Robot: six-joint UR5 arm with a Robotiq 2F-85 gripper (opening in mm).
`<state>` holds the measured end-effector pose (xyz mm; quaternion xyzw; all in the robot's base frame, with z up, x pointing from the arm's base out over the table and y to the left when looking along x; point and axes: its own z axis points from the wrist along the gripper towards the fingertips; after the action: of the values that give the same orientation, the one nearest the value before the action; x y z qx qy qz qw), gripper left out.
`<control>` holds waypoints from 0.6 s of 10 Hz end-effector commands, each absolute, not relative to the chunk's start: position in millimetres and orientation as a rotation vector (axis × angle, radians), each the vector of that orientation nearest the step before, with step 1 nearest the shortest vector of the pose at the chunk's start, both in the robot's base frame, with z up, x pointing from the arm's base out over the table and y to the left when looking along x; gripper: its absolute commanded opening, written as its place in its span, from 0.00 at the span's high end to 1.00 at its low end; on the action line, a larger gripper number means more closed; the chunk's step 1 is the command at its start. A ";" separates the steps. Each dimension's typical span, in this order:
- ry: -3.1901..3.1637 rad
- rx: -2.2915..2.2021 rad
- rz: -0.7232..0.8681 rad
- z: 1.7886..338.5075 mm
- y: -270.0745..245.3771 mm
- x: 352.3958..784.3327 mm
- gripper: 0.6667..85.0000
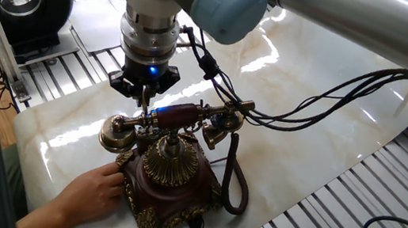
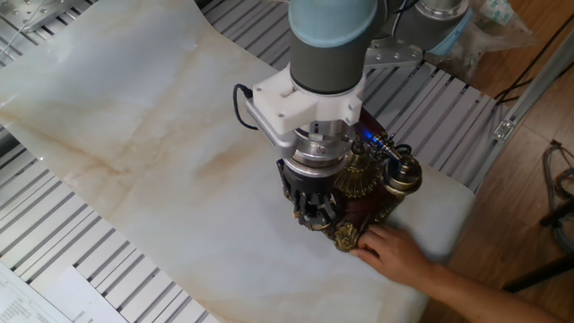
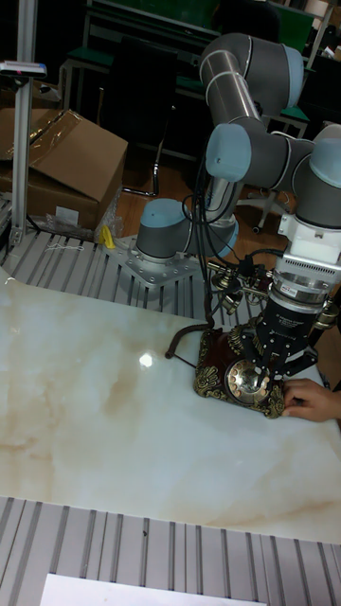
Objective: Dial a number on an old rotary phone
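The old rotary phone point(image 3: 237, 369) stands at the marble counter point(image 3: 95, 417) edge, handset cradled. A person's hand point(image 1: 93, 190) braces its base, presumably against sliding. The pincer point(image 3: 258, 365) hangs over the dial, clenched.

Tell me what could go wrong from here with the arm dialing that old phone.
The gripper works right over the rotary phone while a person's hand steadies the base, so the hand might get pinched. The robot's cables drape close to the handset and might snag it off its cradle. The phone could also slide on the smooth table.
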<state>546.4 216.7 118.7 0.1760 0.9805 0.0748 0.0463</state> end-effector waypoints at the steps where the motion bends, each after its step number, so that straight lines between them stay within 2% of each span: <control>1: 2.982 0.590 0.295 120.5 225.8 548.4 0.99; 6: 2.954 0.585 0.266 109.2 216.9 559.2 0.99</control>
<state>554.8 218.6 112.1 0.1885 0.9767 0.0863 0.0552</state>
